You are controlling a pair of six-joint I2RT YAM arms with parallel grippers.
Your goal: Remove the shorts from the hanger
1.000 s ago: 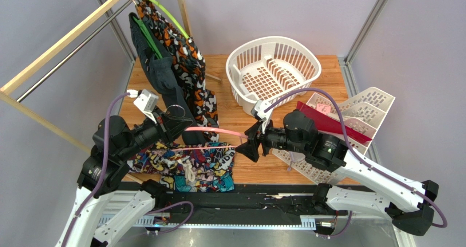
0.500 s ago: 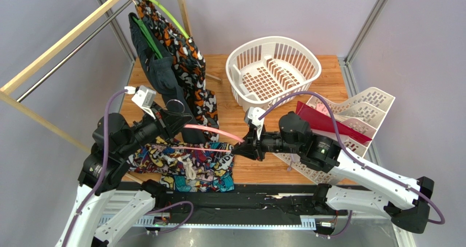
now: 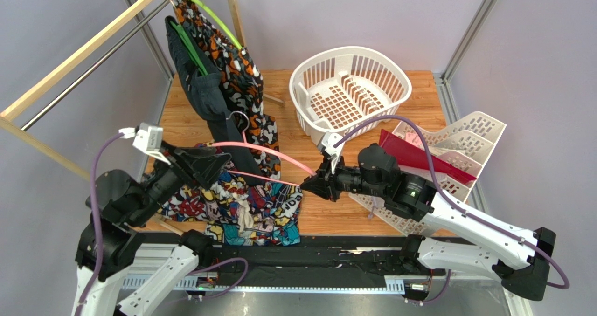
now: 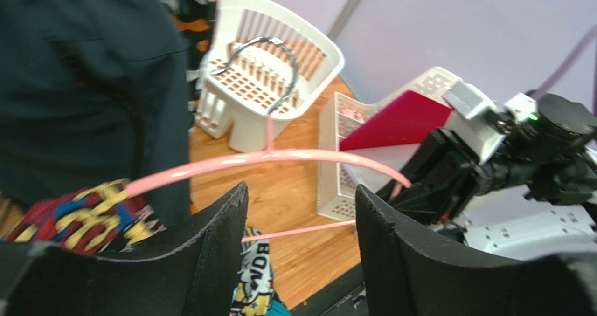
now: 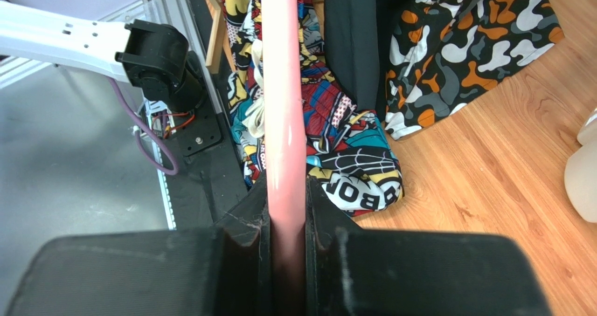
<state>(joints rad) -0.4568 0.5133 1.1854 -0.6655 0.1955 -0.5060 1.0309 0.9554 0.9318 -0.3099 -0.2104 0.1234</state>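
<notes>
The shorts [image 3: 238, 207] lie crumpled on the table near its front edge. The pink hanger [image 3: 259, 150] slants above them, its metal hook [image 4: 259, 50] free and its left end reaching into the cloth. My right gripper [image 3: 308, 185] is shut on the hanger's right end; in the right wrist view the pink bar [image 5: 284, 120] runs straight out from between the jaws of that gripper [image 5: 286, 190] over the shorts [image 5: 343, 155]. My left gripper [image 3: 223, 165] stands open just left of the hanger, holding nothing. In the left wrist view the hanger [image 4: 280, 156] crosses beyond the open left gripper [image 4: 301, 194].
A dark charcoal garment [image 3: 200, 92] and an orange patterned garment [image 3: 242, 85] hang on green hangers from the rail [image 3: 84, 50] at the back left, close to the pink hanger. A white basket [image 3: 350, 85] stands behind, and a white rack [image 3: 455, 141] with a red piece [image 3: 420, 155] is at the right.
My right gripper closed on the hanger's right end. My left gripper let go of the hanger, opened and drew back to the left. The hook end swung toward the hanging clothes.
</notes>
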